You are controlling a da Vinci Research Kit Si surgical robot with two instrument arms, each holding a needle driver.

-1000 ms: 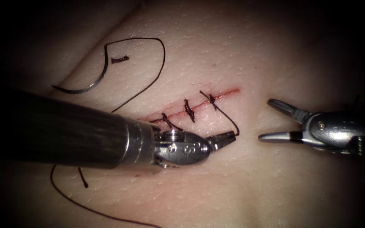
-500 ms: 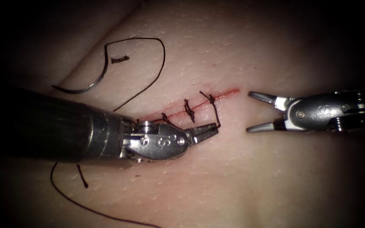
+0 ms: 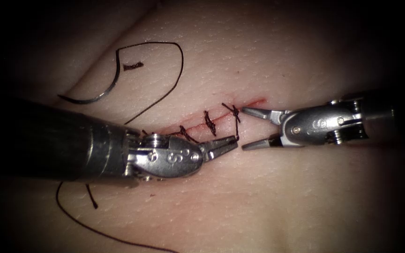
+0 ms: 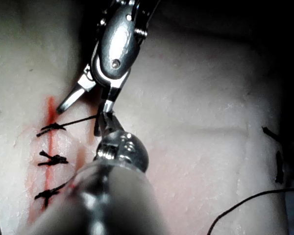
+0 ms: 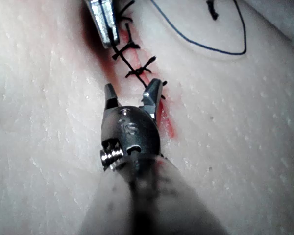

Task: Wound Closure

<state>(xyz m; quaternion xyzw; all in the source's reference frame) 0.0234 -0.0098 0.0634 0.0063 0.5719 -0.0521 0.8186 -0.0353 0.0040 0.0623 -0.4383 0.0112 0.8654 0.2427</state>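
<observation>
On the tissue (image 3: 268, 197) the cut (image 3: 254, 102) carries four dark stitches (image 3: 209, 121). My left tool (image 3: 233, 139) lies just below the cut, jaws shut on the short thread tail (image 3: 236, 125) that rises straight to the rightmost knot (image 3: 234, 111). My right tool (image 3: 244, 130) stands open at the cut's right end, its tips just right of that tail, one above and one below. The curved needle (image 3: 94, 97) lies free on the tissue at the far left, held by neither tool. The left wrist view shows the tail (image 4: 81, 120) taut beside the open right tool (image 4: 83, 108).
Long thread (image 3: 172, 79) loops from the needle toward the left shaft, and more thread (image 3: 94, 227) curves across the lower left. A short cut end (image 3: 132, 66) lies inside the needle's loop, another (image 3: 91, 197) under the left shaft. Red fluid tints the cut line.
The right tool has moved left, jaws open, up to the thread tail. The left tool has drawn back to the left with the tail, which went from a slack curve to a short straight line.
</observation>
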